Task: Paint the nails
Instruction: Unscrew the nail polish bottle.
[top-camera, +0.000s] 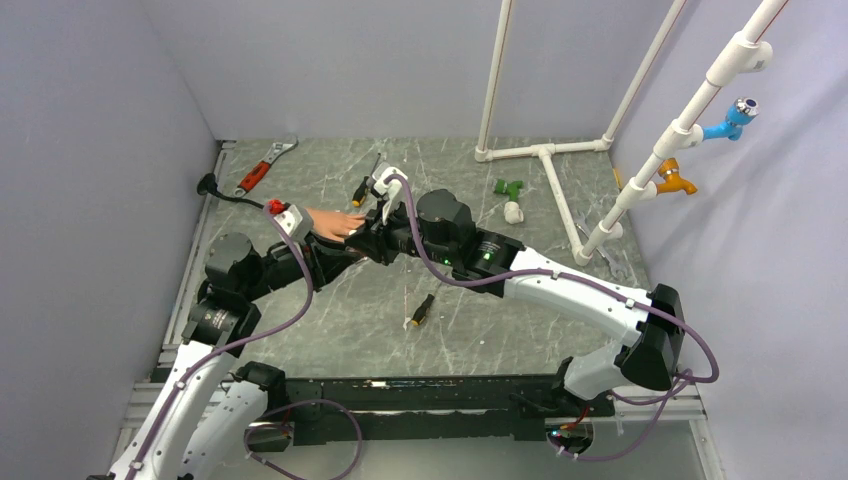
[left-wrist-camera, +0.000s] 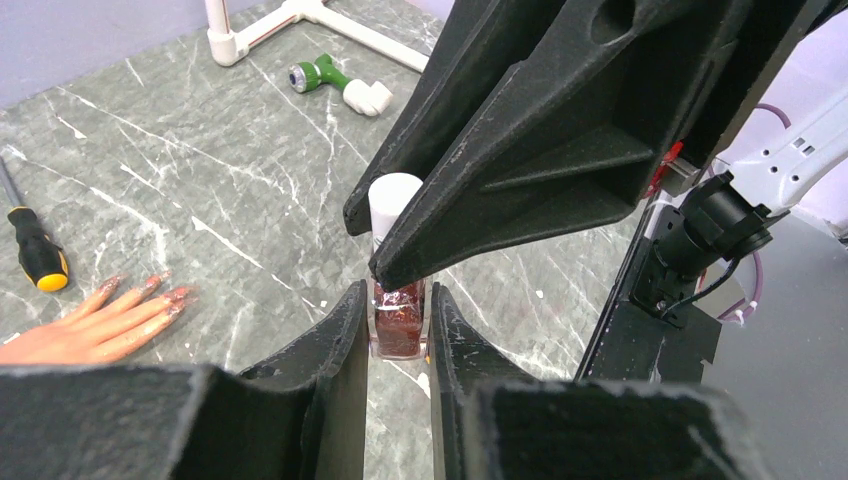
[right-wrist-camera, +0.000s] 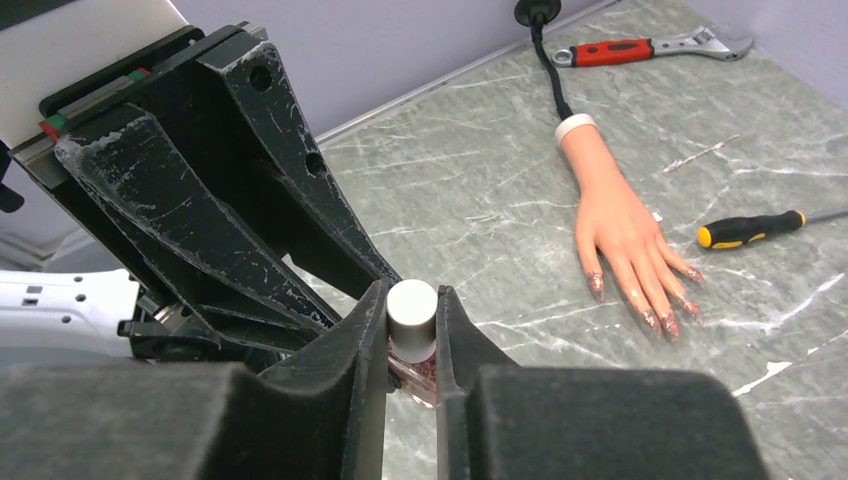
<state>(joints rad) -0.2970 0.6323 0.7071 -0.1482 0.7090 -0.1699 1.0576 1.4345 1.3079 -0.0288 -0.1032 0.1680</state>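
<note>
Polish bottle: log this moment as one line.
left gripper: shut on polish bottle | right gripper: shut on white cap | mannequin hand: lying flat, untouched | nails: glittery red

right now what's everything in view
mannequin hand: one, flesh-coloured with white cuff, flat on table
nails: five, reddish glitter, its fingertips
polish bottle: one, red glitter with white cap, between both grippers
screwdrivers: two, black-and-yellow handles, one by the hand, one mid-table
wrench: one, red handle, far left
pipe fitting: one, green and white, far side
pipe frame: one, white, far right
taps: two, blue and orange, on frame
cable: one, black, far left
left gripper: one, black, shut on bottle body
right gripper: one, black, shut on bottle cap
</note>
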